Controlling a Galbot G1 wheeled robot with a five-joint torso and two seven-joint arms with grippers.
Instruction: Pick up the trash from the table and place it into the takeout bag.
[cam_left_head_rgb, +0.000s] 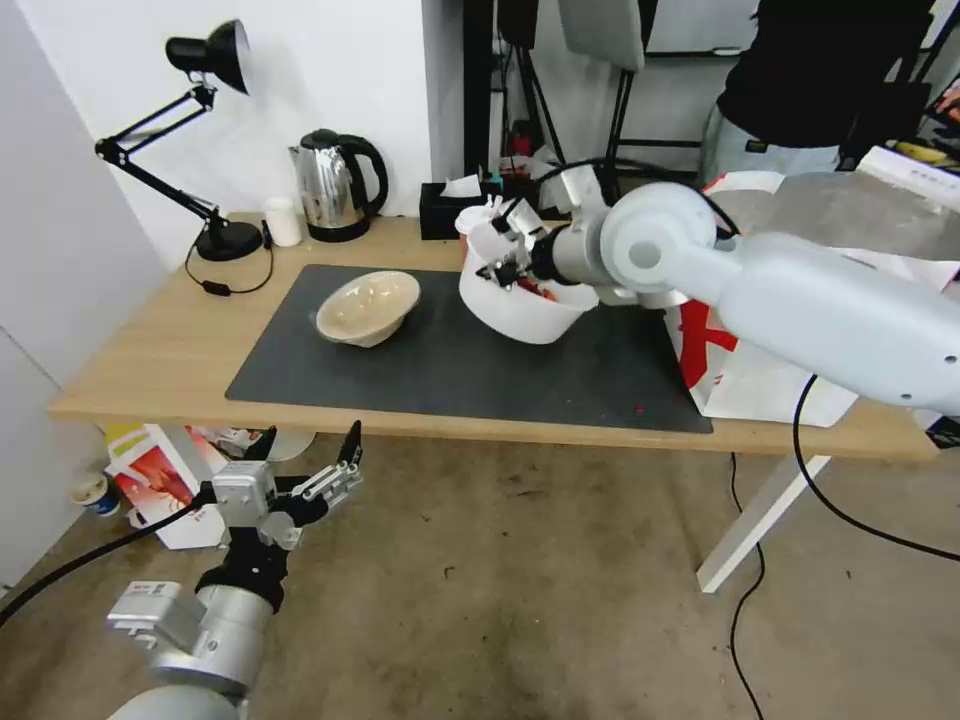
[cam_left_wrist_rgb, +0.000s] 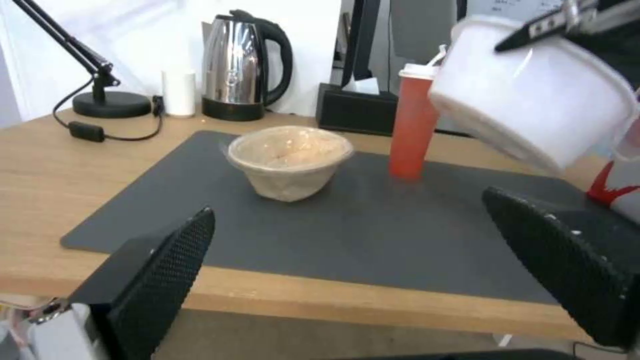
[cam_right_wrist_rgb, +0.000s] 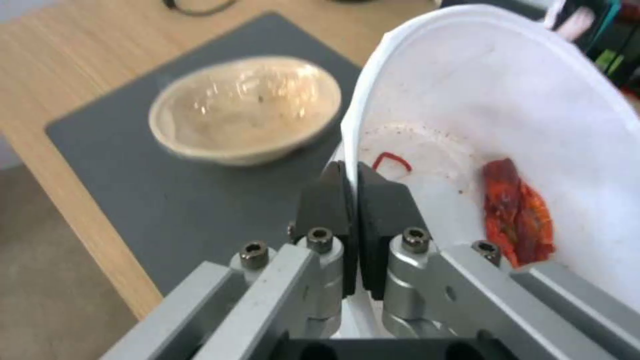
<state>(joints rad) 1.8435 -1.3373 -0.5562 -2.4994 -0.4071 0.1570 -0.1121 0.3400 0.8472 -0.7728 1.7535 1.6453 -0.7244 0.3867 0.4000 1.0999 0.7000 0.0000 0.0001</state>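
My right gripper (cam_left_head_rgb: 507, 255) is shut on the rim of the large white plastic bowl (cam_left_head_rgb: 520, 305), which hangs tilted just above the dark mat (cam_left_head_rgb: 450, 370) of the table (cam_left_head_rgb: 150, 350). In the right wrist view the pads (cam_right_wrist_rgb: 333, 200) pinch the bowl wall (cam_right_wrist_rgb: 520, 100), and red crayfish scraps (cam_right_wrist_rgb: 517, 220) lie inside. The beige bowl (cam_left_head_rgb: 367, 305) sits on the mat to the left. The red lidded cup (cam_left_wrist_rgb: 413, 130) stands behind the white bowl (cam_left_wrist_rgb: 533, 100). The takeout bag (cam_left_head_rgb: 760, 385) stands at the table's right end, partly behind my right arm. My left gripper (cam_left_head_rgb: 305, 455) hangs open in front of the table, higher than its top.
Along the back edge stand a black desk lamp (cam_left_head_rgb: 205, 150), a steel kettle (cam_left_head_rgb: 335, 185), a small white cup (cam_left_head_rgb: 283, 220) and a black tissue box (cam_left_head_rgb: 450, 210). A red and white box (cam_left_head_rgb: 170, 485) lies on the floor under the table. Cables trail on the floor at right.
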